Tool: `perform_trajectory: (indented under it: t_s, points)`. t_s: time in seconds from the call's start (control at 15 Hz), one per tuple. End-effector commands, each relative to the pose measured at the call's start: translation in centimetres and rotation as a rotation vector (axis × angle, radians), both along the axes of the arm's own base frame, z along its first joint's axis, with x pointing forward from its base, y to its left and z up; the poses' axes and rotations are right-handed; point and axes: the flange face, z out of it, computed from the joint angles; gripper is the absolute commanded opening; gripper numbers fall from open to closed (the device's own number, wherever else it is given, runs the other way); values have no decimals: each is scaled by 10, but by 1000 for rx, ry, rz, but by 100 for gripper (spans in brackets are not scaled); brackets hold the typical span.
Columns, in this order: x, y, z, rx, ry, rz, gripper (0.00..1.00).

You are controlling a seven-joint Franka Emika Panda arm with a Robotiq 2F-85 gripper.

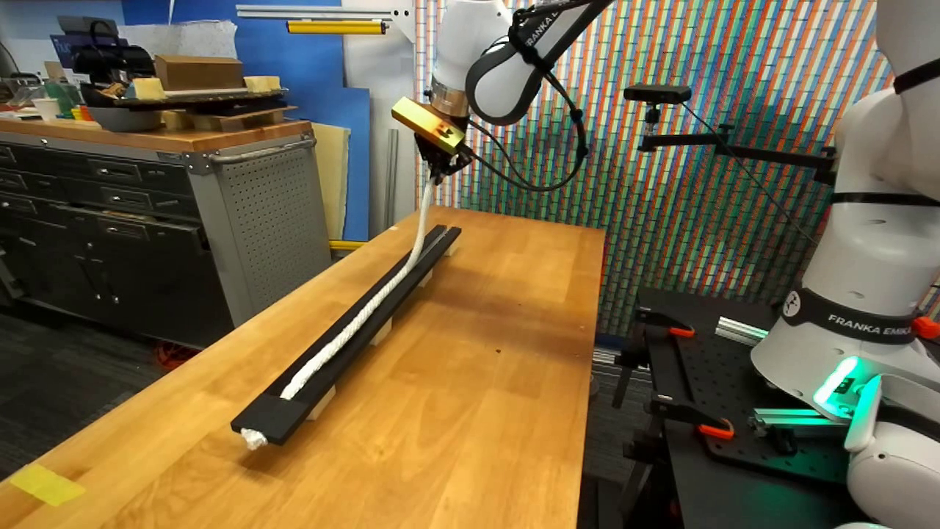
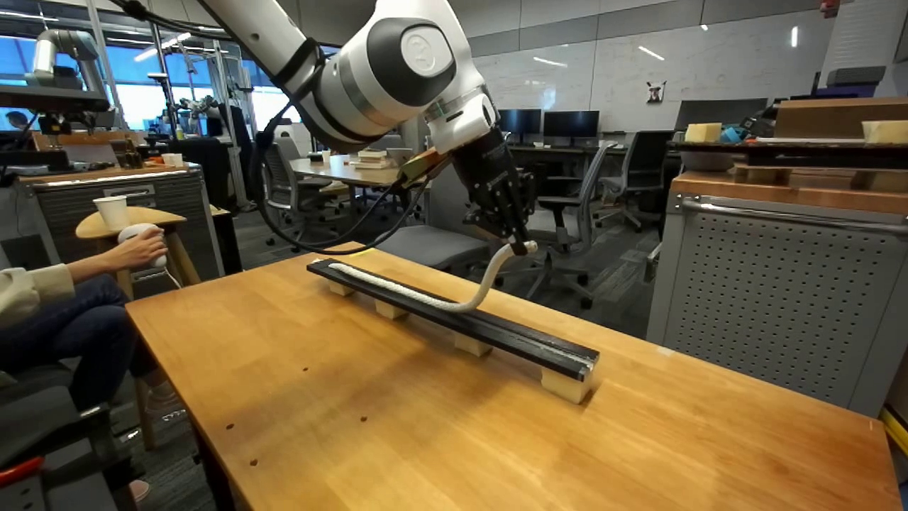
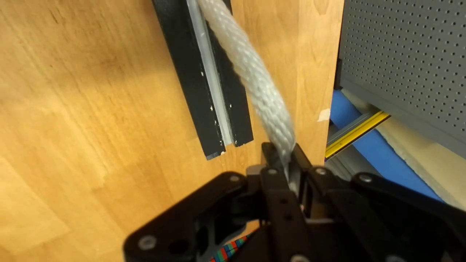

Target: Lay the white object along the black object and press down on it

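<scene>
In an exterior view, slim black fingers (image 2: 520, 247) are drawn nearly together on a thick white braided rope (image 2: 464, 306), gripping it close to one end so a short stub pokes out past them. The rope lies lengthwise along the grooved top of a long, straight, narrow black rail (image 2: 528, 339) for part of its run, then curves up off it to the fingers, which are held higher than the rail. Pale blocks (image 2: 566, 387) prop the rail above a honey-coloured wooden bench (image 2: 319, 397). In an exterior view, a frayed white tuft (image 1: 253, 438) sticks out from under the rail's near end, by a flat black end piece (image 1: 273, 417); it looks to be the rope's other end. In the wrist view, the rope comes off the rail at the top, passes over the bench and runs down between the two fingers, squeezed from both sides. The groove shows pale inside out to the rail's end. A grey perforated metal panel (image 3: 407, 54) stands beyond the bench's edge.
</scene>
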Motion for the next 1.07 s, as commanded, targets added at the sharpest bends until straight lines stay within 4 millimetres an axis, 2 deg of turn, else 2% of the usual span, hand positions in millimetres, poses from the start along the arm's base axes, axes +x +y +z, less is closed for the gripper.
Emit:
perform_trajectory:
  t_s: [0.0, 0.4, 1.0]
  points:
    - [16, 4, -6, -50, 41, 21, 3]
    - [29, 1, -26, -100, 109, 17, 3]
    - [49, -19, -56, -164, 146, -5, 3]
